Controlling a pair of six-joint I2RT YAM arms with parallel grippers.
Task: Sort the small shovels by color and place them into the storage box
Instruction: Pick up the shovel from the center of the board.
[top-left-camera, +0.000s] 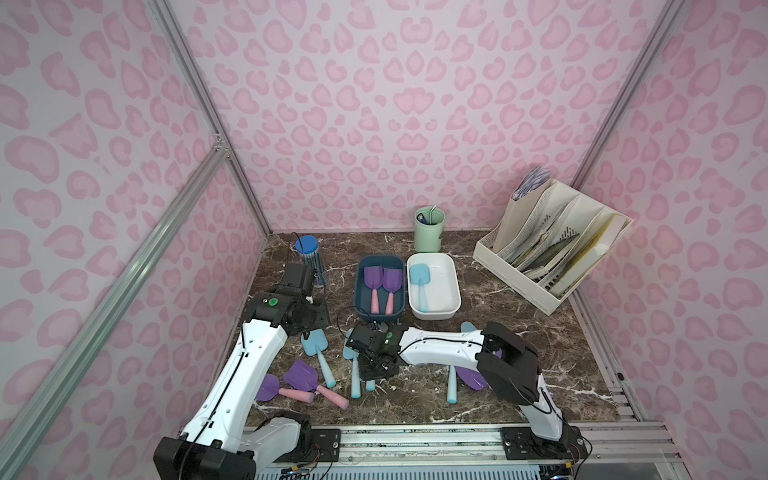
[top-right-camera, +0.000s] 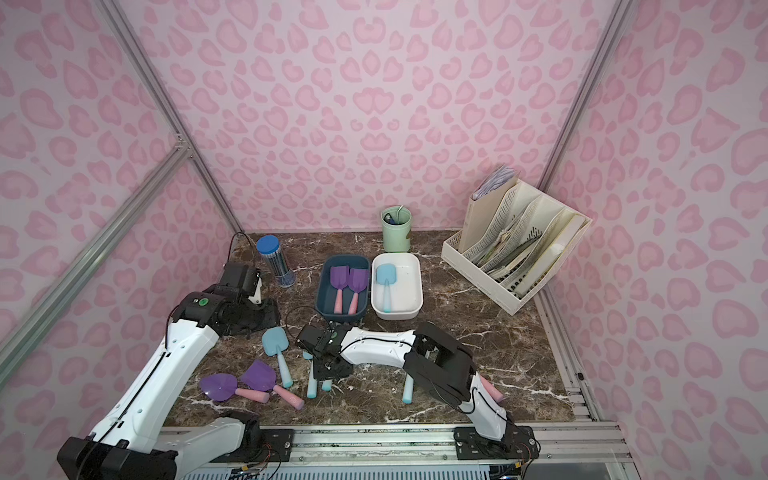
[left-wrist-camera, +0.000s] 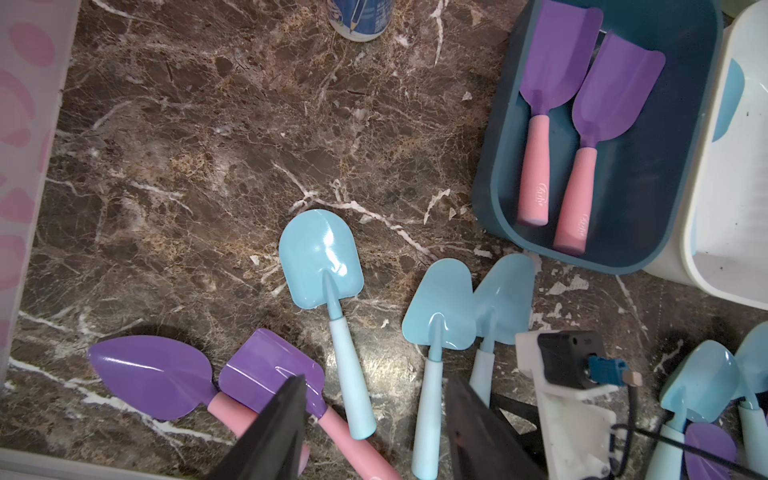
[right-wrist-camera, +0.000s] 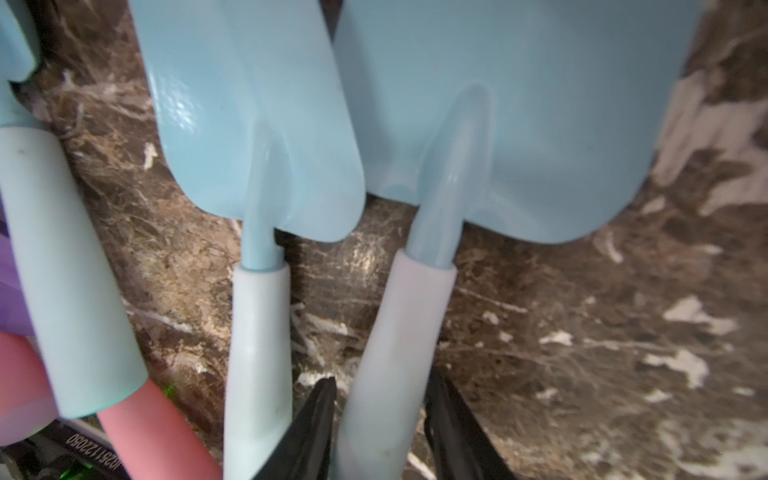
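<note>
- Possibly the grip slips: the right gripper (right-wrist-camera: 380, 378) straddles a blue shovel (right-wrist-camera: 519, 124) by its handle, near centre; whether it clamps I cannot tell.
- A neighbour shovel (right-wrist-camera: 257, 124) touches it, so a lift could drag that along.
- The left gripper (left-wrist-camera: 378, 377) hangs open, empty, far left.
- The right arm (top-left-camera: 440, 345) hides other shovels (top-left-camera: 452, 386), near right; the white box (top-left-camera: 455, 286) sits far.

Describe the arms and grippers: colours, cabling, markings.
Both arms, left arm and right arm, have white link shells with black joint housings; a thin black cable runs along the white shells. Each wrist joint carries a green dot. The left gripper and right gripper have black, tapered fingers.
</note>
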